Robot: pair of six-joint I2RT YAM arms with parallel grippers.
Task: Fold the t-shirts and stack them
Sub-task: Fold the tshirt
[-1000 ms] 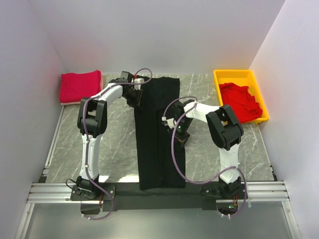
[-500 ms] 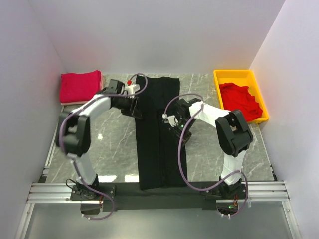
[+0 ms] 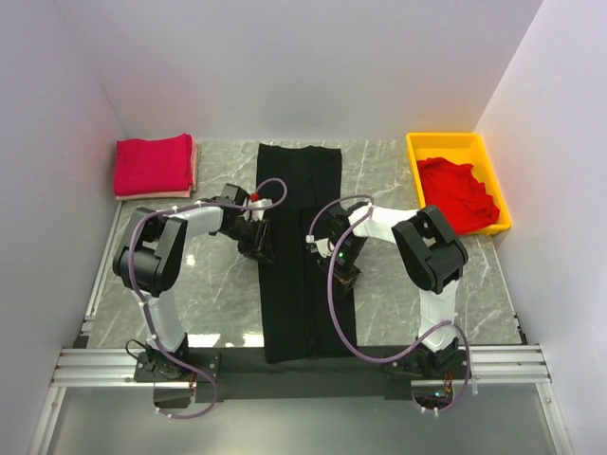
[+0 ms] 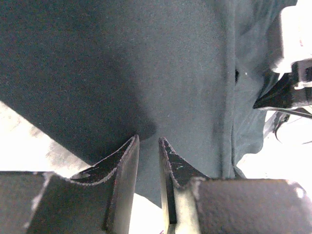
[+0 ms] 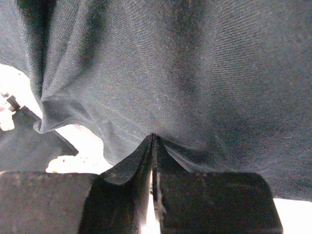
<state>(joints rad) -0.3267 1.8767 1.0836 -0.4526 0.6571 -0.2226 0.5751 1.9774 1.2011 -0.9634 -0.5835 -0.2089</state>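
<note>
Black t-shirt [image 3: 302, 248], folded lengthwise on counter [image 3: 218, 294]: my right tool [image 5: 152, 141] pinches its 3 o'clock edge; left tool [image 4: 147, 146], slightly spread, risks missing the 9 o'clock edge, skewing the fold.

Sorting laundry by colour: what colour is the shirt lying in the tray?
Bright red shirt, in the yellow tray; clearest from the top external view.

White walls [image 3: 313, 66], grey marble table [image 3: 218, 284]

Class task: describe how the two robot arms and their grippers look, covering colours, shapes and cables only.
Both arms have white tubular links, chunky black joint housings and looping mauve-grey cables. The left gripper and right gripper have black, tapered, blade-like fingers, scuffed.
</note>
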